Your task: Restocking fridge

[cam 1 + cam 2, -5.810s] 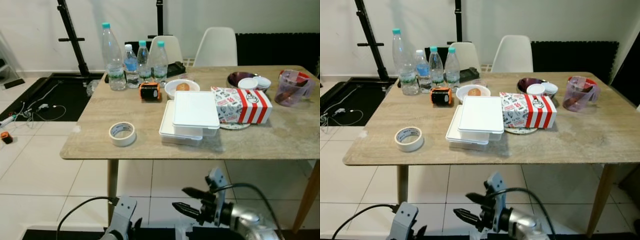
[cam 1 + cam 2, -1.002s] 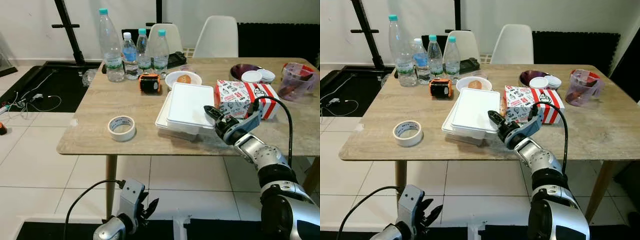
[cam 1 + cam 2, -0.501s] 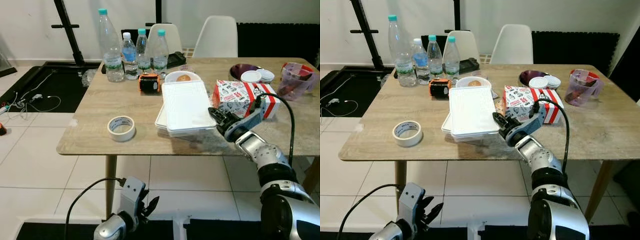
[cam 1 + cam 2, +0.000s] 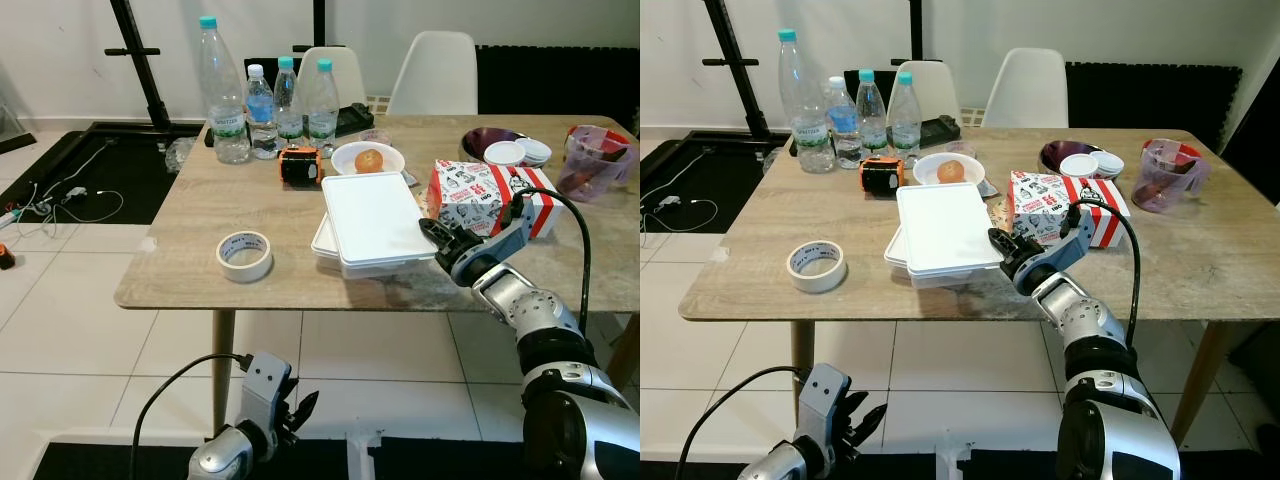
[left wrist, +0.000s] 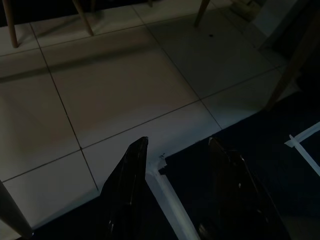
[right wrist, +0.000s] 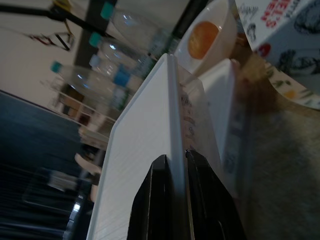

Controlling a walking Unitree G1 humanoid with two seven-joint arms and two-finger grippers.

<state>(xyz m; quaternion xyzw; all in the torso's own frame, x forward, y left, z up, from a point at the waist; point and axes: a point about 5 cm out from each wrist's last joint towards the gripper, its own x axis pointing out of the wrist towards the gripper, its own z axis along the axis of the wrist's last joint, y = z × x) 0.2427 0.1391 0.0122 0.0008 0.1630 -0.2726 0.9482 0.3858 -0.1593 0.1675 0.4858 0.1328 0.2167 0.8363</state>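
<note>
The white lidded container sits stacked on a second white container near the table's front edge, its right rim pinched by the right gripper, whose black fingers are clamped together on the lid edge (seen edge-on in the right wrist view). The left gripper hangs low over the tiled floor, fingers apart. Water bottles stand at the table's far left corner.

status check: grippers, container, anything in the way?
Right gripper shut on lid edge of top white container, still resting on lower container. Left gripper open, idle near floor. Printed red-striped box close beside right arm.
</note>
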